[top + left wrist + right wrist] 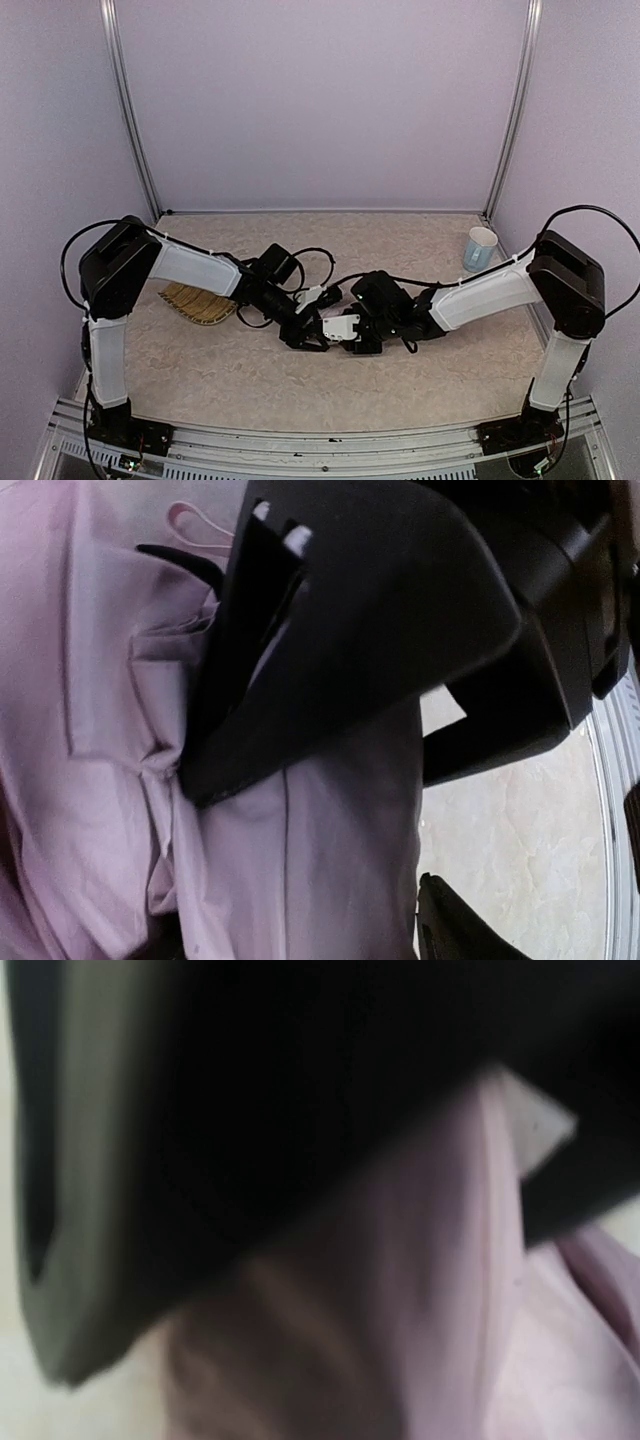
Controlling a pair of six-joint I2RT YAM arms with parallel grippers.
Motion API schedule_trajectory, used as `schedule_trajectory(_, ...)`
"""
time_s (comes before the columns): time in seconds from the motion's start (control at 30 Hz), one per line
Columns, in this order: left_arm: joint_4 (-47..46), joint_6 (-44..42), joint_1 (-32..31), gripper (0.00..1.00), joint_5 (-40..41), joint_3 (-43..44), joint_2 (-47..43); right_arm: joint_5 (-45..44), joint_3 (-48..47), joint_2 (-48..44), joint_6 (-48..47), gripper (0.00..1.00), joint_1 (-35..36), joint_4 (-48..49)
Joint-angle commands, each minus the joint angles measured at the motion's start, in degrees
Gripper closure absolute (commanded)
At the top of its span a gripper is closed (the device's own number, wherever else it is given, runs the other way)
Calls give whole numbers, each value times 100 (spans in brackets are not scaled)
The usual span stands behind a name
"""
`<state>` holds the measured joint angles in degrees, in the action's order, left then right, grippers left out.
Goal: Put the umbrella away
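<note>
- Both arms met low over the middle of the table, the left claw and right claw tip to tip, with the umbrella bunched directly beneath and between them.
- From the left wrist, the umbrella's pale pink cloth lay in loose folds under the right claw's finger. A thin pink strap loop sat just past that finger's far side.
- The left claw stood parted. Pink cloth filled the gap between its two fingers, and I saw no pinch on the cloth.
- The right wrist picture was blurred: a dark finger lay across pink cloth and nothing more. I could not tell whether the right claw was wide, narrow or gripping.
- From above, the claws hid nearly all of the umbrella, so I could not make out its shaft or handle.
- The yellow woven tray lay well away from the left claw, back beside its forearm. A pale blue cup stood far out beyond the right claw.
- I judged the step in hand to be gathering the slack canopy into a tight bundle, with the task still in its middle.
- The next move, as I judged it, called for one claw to pin the bundle while the other took a fresh hold on the loose cloth near the strap. The cloth was thin and looked likely to slip or snag on a rib.
</note>
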<state>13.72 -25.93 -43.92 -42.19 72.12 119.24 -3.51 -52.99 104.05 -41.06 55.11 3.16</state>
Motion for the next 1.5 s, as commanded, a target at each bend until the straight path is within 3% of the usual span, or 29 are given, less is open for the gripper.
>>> schedule_trajectory(0.0, -1232, 886, 432, 38, 418, -1021, -841, -64, 58, 425, 200, 60, -199, -1078)
schedule_trajectory(0.2, -3870, 847, 584, 38, 886, -2867, -2430, 943, -332, 560, 503, 60, -584, -1704)
schedule_trajectory(0.3, -4587, 486, 493, 40, 1127, -3511, -2964, 1540, -782, 922, 649, 60, -823, -2369)
schedule_trajectory(0.5, -3718, -1091, -138, 43, 2260, -3359, -3100, 2672, -1841, 1822, 824, 65, -1280, -3662)
schedule_trajectory(0.7, -3040, -2303, -576, 38, 3632, -2661, -2143, 3579, -2356, 2228, 545, 64, -1432, -4528)
schedule_trajectory(0.93, -3319, -2587, -662, 37, 3862, -2232, -1356, 3946, -2852, 2663, 324, 64, -1433, -5181)
schedule_trajectory(1.33, -3327, -2364, -903, 38, 4533, -1905, -419, 4671, -3335, 2666, 316, 64, -1481, -5140)
schedule_trajectory(1.47, -2468, -2369, -819, 42, 4350, -1480, -143, 4669, -3355, 2596, 285, 61, -1531, -5146)
